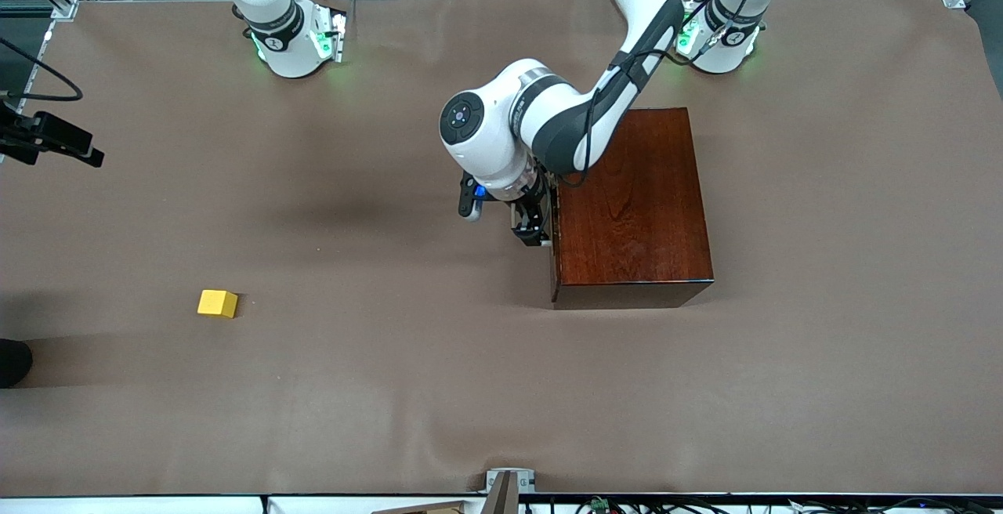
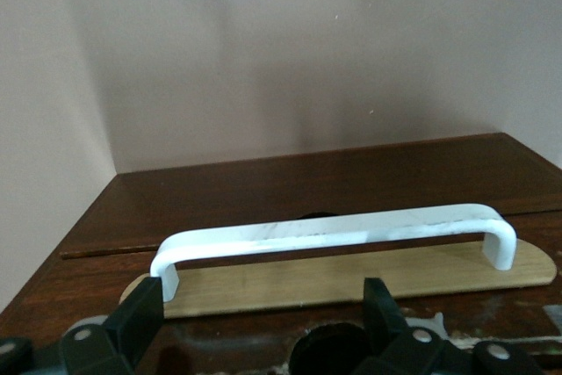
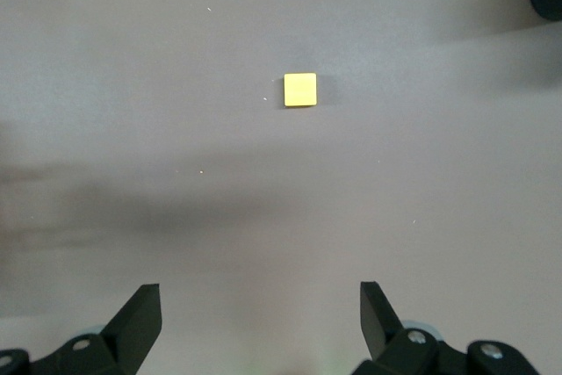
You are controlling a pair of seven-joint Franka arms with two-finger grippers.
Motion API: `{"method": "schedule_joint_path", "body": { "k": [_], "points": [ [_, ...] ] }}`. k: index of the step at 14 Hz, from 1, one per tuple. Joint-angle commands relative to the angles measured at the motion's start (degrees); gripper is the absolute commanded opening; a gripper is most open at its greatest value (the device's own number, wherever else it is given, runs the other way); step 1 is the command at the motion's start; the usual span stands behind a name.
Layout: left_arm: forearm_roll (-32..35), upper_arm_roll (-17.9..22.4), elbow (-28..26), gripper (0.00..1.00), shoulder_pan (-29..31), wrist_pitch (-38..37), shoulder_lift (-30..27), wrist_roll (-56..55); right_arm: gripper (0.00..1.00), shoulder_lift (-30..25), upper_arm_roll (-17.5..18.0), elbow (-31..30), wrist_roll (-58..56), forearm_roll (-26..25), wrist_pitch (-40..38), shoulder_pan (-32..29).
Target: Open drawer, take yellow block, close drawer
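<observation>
The left gripper (image 1: 531, 224) is positioned directly in front of the drawer (image 1: 555, 244), at the face of the mahogany-coloured box (image 1: 635, 200) that points toward the right arm's end of the table. In the left wrist view, both fingers (image 2: 140, 322) stand spread apart, with the white U-shaped handle (image 2: 334, 233) lying crosswise just ahead of them and not yet between the pads. No contact with the bar is visible. This alignment does not suit a grasp across the bar, but the step in hand appears to be the approach to the handle before the pull. The drawer sits flush in the box, fully closed.

The yellow block (image 1: 217, 303) rests on the brown table cover (image 1: 392, 381), well apart from the box, toward the right arm's end of the table and nearer to the front camera than the box. It is not inside the drawer.

The right gripper (image 3: 261, 322) hangs above the table cover with its fingers (image 3: 379, 313) wide apart and empty; the block (image 3: 300, 90) lies below and ahead of it. The right arm waits, probably so that the block remains within reach once the drawer is open.
</observation>
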Motion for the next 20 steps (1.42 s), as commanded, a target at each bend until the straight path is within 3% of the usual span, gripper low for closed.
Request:
{"method": "schedule_joint_path", "body": {
  "k": [1, 3, 6, 12, 17, 20],
  "points": [
    [2.22, 1.04, -2.06, 1.00, 0.04, -1.43, -1.62, 1.52, 1.00, -2.17, 0.15, -1.85, 2.62, -0.99, -0.72, 0.81],
    [1.78, 1.04, -1.53, 1.00, -0.48, -0.56, -1.18, -1.45, 1.00, -2.44, 0.24, -1.85, 2.36, -1.17, -0.98, 0.81],
    [1.16, -0.11, -1.27, 1.00, -0.75, 2.96, -2.49, -16.63, 1.00, -2.09, 0.32, -1.42, 1.66, -1.34, -1.34, 0.72],
    [-3.67, 0.50, -1.27, 1.00, 0.30, 1.65, -15.14, -46.62, 1.00, -1.21, -0.03, -0.45, -2.65, -1.17, -0.90, -1.12],
    [-3.94, 1.04, -1.71, 1.00, 11.88, -8.18, -24.72, -46.74, 1.00, -1.03, 0.32, -0.36, -2.56, -1.52, -0.63, -0.33],
    [-8.94, 0.86, -1.71, 1.00, 21.10, -10.04, -27.37, -46.74, 1.00, -0.94, 0.32, -0.36, -2.56, -1.34, -0.81, -0.33]
  ]
}}
